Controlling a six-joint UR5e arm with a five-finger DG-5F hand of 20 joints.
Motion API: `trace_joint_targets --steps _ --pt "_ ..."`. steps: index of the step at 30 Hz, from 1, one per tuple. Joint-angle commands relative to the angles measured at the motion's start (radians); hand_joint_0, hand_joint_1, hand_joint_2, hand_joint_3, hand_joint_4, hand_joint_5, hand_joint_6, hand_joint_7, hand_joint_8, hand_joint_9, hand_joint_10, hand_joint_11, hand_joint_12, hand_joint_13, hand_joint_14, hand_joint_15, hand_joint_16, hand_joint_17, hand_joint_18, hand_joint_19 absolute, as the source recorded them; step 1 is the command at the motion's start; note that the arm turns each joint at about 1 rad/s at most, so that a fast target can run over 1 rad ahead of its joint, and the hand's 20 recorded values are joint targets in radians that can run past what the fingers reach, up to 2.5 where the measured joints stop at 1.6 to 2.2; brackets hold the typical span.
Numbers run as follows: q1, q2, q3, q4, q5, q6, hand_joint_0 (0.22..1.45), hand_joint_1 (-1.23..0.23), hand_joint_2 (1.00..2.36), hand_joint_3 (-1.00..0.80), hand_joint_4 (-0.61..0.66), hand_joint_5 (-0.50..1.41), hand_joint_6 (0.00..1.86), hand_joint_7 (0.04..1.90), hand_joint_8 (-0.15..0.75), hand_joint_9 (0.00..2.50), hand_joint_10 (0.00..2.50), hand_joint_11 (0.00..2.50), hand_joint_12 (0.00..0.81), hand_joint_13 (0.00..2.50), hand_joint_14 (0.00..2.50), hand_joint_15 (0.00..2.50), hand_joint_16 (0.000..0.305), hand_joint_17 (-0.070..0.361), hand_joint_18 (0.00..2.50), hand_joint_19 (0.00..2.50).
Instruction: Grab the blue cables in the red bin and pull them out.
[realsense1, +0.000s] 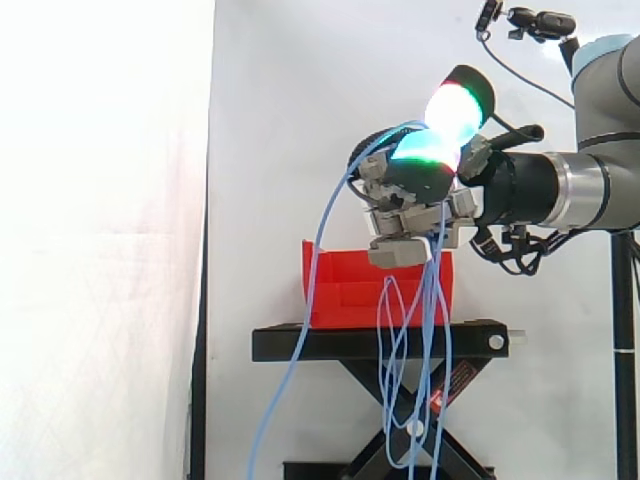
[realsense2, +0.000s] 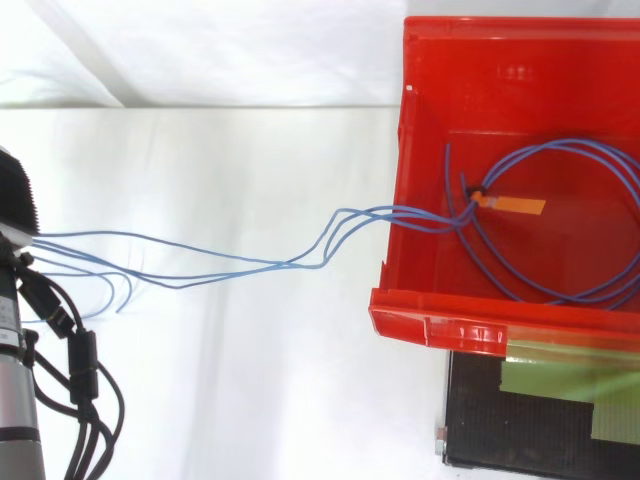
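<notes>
My hand hovers off to the side of the red bin, fingers curled round a bunch of thin blue cables. From the hand the strands loop up and over, then hang down past the front of the stand almost to the floor. Seen from above, the cables run slack from the hand at the left edge, over the bin's left wall, into a coil that still lies on the bin floor. An orange tag is tied to that coil.
The bin rests on a black scissor stand before a white curtain. Green tape marks the stand top beside the bin's front rim. The arm reaches in from the right above bin height.
</notes>
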Motion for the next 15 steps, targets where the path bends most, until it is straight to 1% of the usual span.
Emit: trace_joint_targets --steps 1,3,4,5,6,12,15 --pt "0.0 0.001 0.0 0.001 0.0 0.0 0.89 -0.94 1.0 -1.0 0.24 0.76 0.76 0.39 0.324 1.29 0.04 1.32 0.326 1.2 1.19 1.09 0.043 0.098 0.87 1.19" --pt "0.0 -0.001 0.0 0.001 0.0 0.0 0.89 -0.94 1.0 -1.0 0.25 0.77 0.75 0.39 0.329 1.28 0.04 1.32 0.326 1.2 1.19 1.09 0.043 0.097 0.87 1.19" --pt "0.0 -0.001 0.0 0.001 0.0 0.0 0.85 -0.92 1.0 -1.0 0.26 0.77 0.75 0.39 0.33 1.28 0.04 1.32 0.32 1.2 1.2 1.08 0.044 0.098 0.87 1.2" --pt "0.0 0.001 0.0 0.001 0.0 0.0 0.84 -0.9 1.0 -1.0 0.25 0.77 0.73 0.39 0.33 1.28 0.04 1.32 0.326 1.2 1.2 1.08 0.044 0.099 0.87 1.2" --pt "0.0 0.001 0.0 0.001 0.0 0.0 0.82 -0.87 1.0 -1.0 0.26 0.8 0.68 0.42 0.336 1.28 0.04 1.32 0.331 1.2 1.22 1.07 0.045 0.1 0.87 1.19" --pt "0.0 0.001 0.0 0.001 0.0 0.0 0.76 -0.78 1.0 -1.0 0.28 0.82 0.58 0.46 0.349 1.3 0.04 1.32 0.343 1.2 1.27 1.03 0.048 0.107 0.89 1.17" --pt "0.0 0.001 0.0 0.001 -0.002 0.0 0.73 -0.75 1.0 -1.0 0.29 0.82 0.56 0.46 0.36 1.29 0.04 1.32 0.357 1.2 1.3 0.99 0.05 0.112 0.9 1.16"
